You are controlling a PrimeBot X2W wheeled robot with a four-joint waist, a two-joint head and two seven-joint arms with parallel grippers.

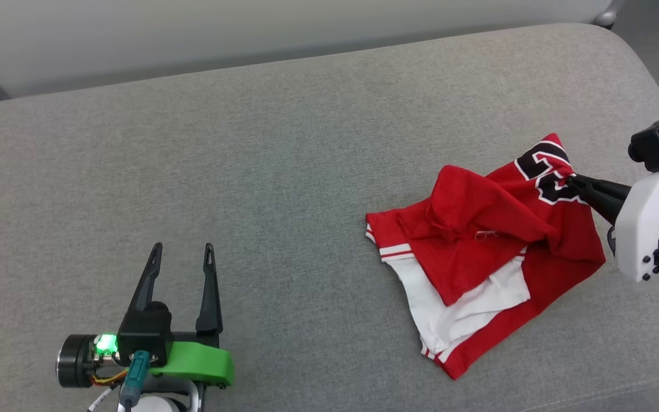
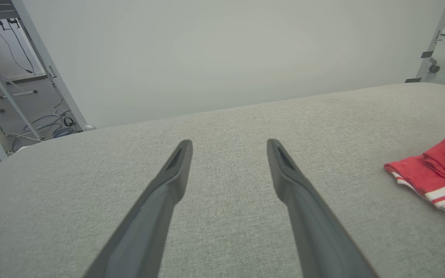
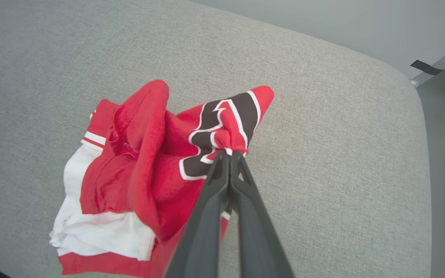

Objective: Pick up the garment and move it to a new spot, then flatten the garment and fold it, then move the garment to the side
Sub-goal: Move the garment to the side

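Observation:
The garment is a crumpled red jersey with white sleeves and a black-and-white number print, lying on the right part of the grey cushioned surface. My right gripper comes in from the right edge and is shut on a pinch of the garment at the number print. The right wrist view shows the garment bunched up, and the right gripper closed on a fold of the printed cloth. My left gripper stands open at the lower left, far from the shirt. In the left wrist view the left gripper holds nothing, with the garment's edge at the right.
The grey cushioned surface stretches wide between the two grippers. Its rounded far edge meets a pale wall. Metal frame legs and cables stand on the floor beyond the left end.

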